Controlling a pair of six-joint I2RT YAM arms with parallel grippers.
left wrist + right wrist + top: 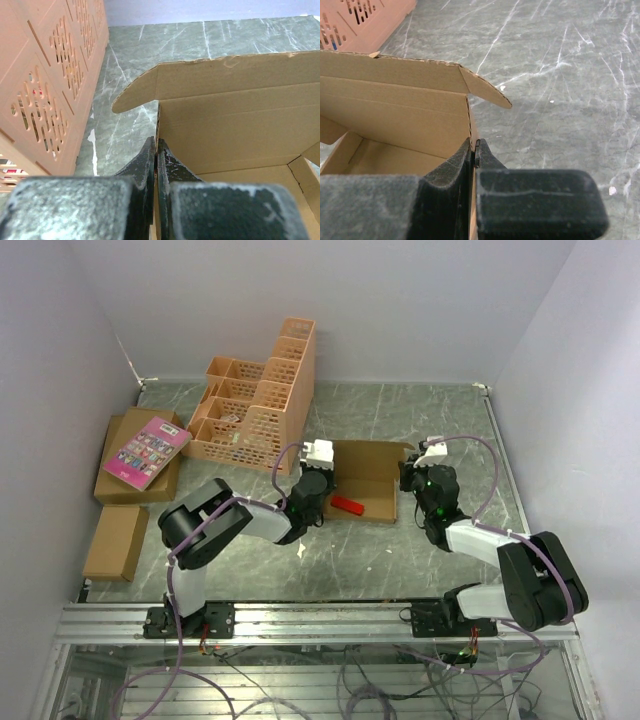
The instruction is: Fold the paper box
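Note:
The paper box (366, 472) is plain brown cardboard, half formed, lying open-topped on the table between my two grippers. A small red object (348, 505) lies inside it near its front left. My left gripper (318, 480) is shut on the box's left side wall (159, 125), one finger inside and one outside. My right gripper (412, 476) is shut on the box's right side wall (471, 131) in the same way. The rear wall (235, 95) stands upright, with rounded tabs sticking out at its left end (135, 95) and its right end (487, 92).
An orange plastic lattice crate (255, 405) stands just behind and left of the box, close to my left gripper (45, 85). A pink book (146, 448) lies on flat brown cartons (118, 540) at the far left. Grey marbled table (440, 410) around the box.

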